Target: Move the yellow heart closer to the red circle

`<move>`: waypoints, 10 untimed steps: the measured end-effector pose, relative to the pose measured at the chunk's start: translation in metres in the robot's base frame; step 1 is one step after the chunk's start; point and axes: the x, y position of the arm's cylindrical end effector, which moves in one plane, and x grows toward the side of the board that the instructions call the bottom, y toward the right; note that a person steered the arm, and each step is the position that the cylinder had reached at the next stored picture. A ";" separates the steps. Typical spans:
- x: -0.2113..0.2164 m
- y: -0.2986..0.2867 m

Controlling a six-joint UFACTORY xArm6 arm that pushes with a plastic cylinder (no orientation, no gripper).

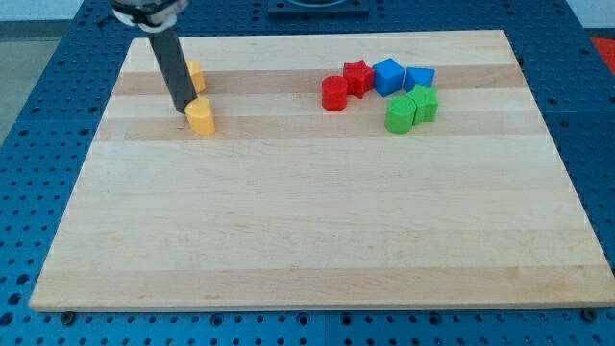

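The yellow heart lies at the upper left of the wooden board. My tip touches the heart's left side; the dark rod rises from it toward the view's top left. The red circle stands well to the right of the heart, at the upper middle of the board. A second yellow block sits just above the heart, partly hidden behind the rod; its shape cannot be made out.
To the right of the red circle is a cluster: a red block, a blue block, another blue block, a green circle and a green block. A blue perforated table surrounds the board.
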 end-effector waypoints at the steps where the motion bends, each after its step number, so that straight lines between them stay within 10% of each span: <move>1: 0.022 0.027; 5: 0.041 -0.064; 10: 0.059 -0.008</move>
